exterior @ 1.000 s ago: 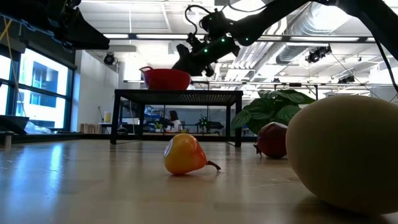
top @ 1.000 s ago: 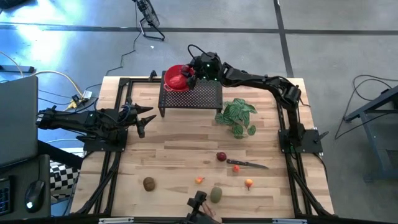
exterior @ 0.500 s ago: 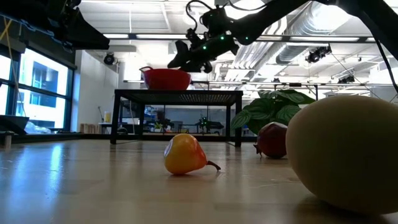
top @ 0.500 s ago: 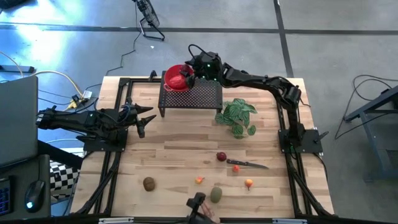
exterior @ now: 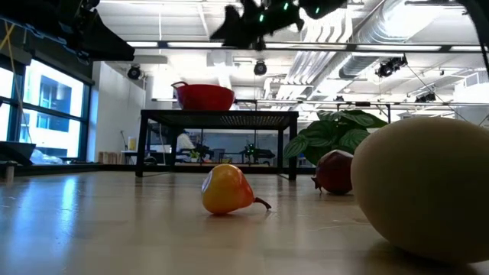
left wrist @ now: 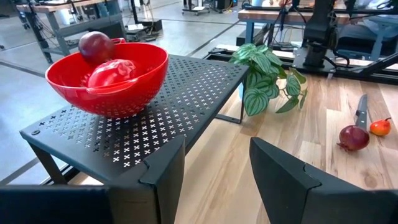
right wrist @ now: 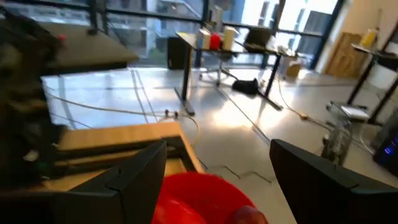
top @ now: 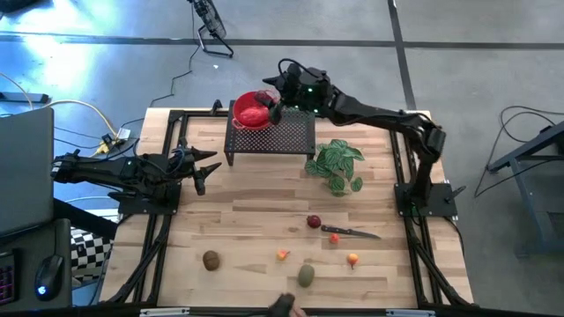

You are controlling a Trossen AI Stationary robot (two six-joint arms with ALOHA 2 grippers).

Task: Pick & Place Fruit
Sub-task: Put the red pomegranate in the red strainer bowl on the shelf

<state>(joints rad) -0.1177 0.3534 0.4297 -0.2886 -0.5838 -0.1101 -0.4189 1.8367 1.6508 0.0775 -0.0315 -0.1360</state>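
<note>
Red bowl [top: 251,112] sits on the black perforated stand [top: 280,136] at the table's far side; it holds two pieces, a red oblong fruit [left wrist: 112,73] and a dark-red round one [left wrist: 94,45]. Right gripper [top: 275,92] hovers above the bowl, fingers apart, nothing between them. Against the frames of a second ago it has lifted: the low view then had it just over the bowl's rim, and now it is high above, with the jaws spread a little wider. Judgement: a piece has just been dropped in and the arm is pulling out.

Left gripper [top: 204,171] waits at the table's left edge, fingers part-open, holding nothing.

Left on the wood: second dark-red fruit [top: 314,222] beside the knife [top: 351,233], brown oval [top: 211,260], olive oval [top: 306,276], three orange bits [top: 282,255] [top: 352,260]. Six pieces to go; the next pick probably falls to the right arm.
</note>
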